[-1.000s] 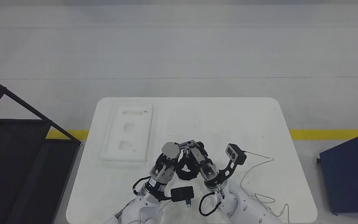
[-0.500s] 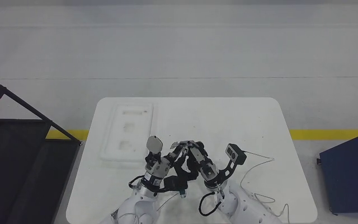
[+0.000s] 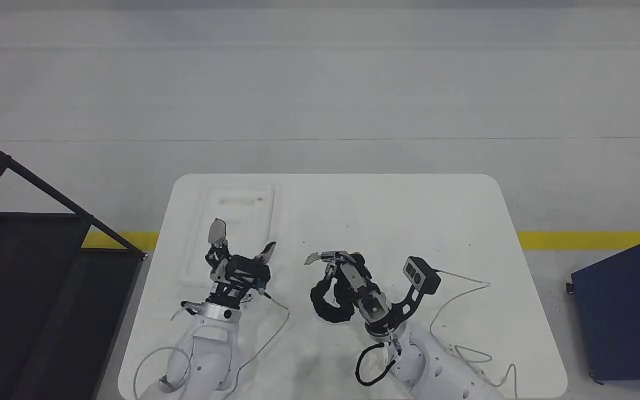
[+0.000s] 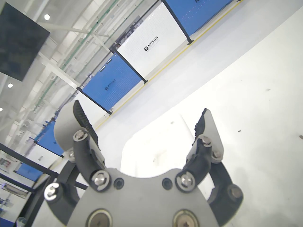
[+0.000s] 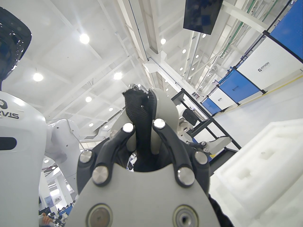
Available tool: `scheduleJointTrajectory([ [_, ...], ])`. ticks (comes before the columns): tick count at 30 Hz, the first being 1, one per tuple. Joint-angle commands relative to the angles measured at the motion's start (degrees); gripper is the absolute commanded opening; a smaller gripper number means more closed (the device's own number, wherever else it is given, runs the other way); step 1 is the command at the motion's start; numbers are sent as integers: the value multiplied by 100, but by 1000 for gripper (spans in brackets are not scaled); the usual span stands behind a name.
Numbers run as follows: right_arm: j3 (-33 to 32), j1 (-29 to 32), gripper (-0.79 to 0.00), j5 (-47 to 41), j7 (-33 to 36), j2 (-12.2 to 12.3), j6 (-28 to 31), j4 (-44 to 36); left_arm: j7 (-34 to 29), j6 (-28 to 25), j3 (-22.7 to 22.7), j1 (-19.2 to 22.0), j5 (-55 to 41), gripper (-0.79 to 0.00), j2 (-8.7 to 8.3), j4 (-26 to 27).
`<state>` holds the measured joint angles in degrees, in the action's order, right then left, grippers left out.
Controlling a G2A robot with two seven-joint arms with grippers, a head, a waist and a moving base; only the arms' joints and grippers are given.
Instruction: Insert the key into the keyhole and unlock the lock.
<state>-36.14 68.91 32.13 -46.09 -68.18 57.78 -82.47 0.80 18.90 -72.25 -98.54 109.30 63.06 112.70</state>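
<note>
A: Where is the lock sitting right now?

B: The right tool (image 5: 142, 100) is clenching it; the lock (image 5: 136, 112) is showing as a black, rough-woven body pinched tight in that grip and raised above the table (image 3: 430, 220) near its front middle; a black loop (image 3: 325, 300) is hanging below the tool, and I cannot tell whether it is touching the table.

A: And the key?

B: I am not making it out with any certainty; a small bright metal bit (image 5: 135, 86) is poking out at the tip of the black body, and I cannot tell whether that is the key or the keyhole end.

A: What is the other arm doing?

B: The left tool (image 4: 142, 119) is hanging released, its fingers (image 4: 208, 128) spread wide with nothing between them; it is hovering over the near part of the white foam tray (image 3: 228, 215), well apart from the lock.

A: How are you expecting these things to handle?

B: I am judging the covering to be grippy, so the body is unlikely to be slipping; the loop is looking limp and liable to swing, so I am favouring a hold on the stiff body close to the keyhole; a key would be small, hard and slick, so I am thinking of taking it flat by its head, leaving the blade free; turning it will be twisting the lock against the right tool's hold.
</note>
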Motion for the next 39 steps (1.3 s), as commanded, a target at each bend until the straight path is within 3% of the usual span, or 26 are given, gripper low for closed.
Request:
scheduleJointTrajectory([
  [1, -67, 36, -785, -66, 134, -5, -132, -104, -8, -398, -298, -169, -520, 0, -27, 166],
  [5, -302, 118, -785, -74, 406, 2, -243, -226, -335, -1751, -845, -452, -1626, 0, -96, 511],
  [7, -422, 156, -785, 9, 513, 3, -312, -265, -758, -2879, -1057, -528, -2099, 0, -155, 597],
  [11, -598, 225, -785, 191, 712, -9, -454, -344, -1612, -5284, -1377, -384, -3497, 0, -273, 570],
  [15, -686, 268, -785, 187, 856, -45, -461, -405, -2570, -6743, -1551, 37, -5215, 0, -373, 92],
  [19, -747, 295, -785, 175, 976, -89, -447, -439, -3345, -7243, -1395, 536, -6814, 0, -452, -358],
  [25, -670, 280, -785, 105, 1164, -198, -364, -369, -3806, -7286, -988, 1070, -7678, 0, -503, -399],
  [31, -649, 245, -785, 65, 1249, -308, -301, -283, -3852, -6956, -727, 1394, -7641, 0, -506, -294],
  [37, -699, 285, -785, 88, 1317, -386, -229, -204, -3694, -6929, -561, 1418, -7485, 0, -513, -178],
  [38, -712, 295, -785, 85, 1319, -397, -211, -193, -3674, -6950, -545, 1410, -7461, -292, -517, -165],
  [39, -726, 305, -785, 86, 1328, -408, -198, -179, -3654, -6966, -534, 1403, -7432, -511, -522, -155],
])
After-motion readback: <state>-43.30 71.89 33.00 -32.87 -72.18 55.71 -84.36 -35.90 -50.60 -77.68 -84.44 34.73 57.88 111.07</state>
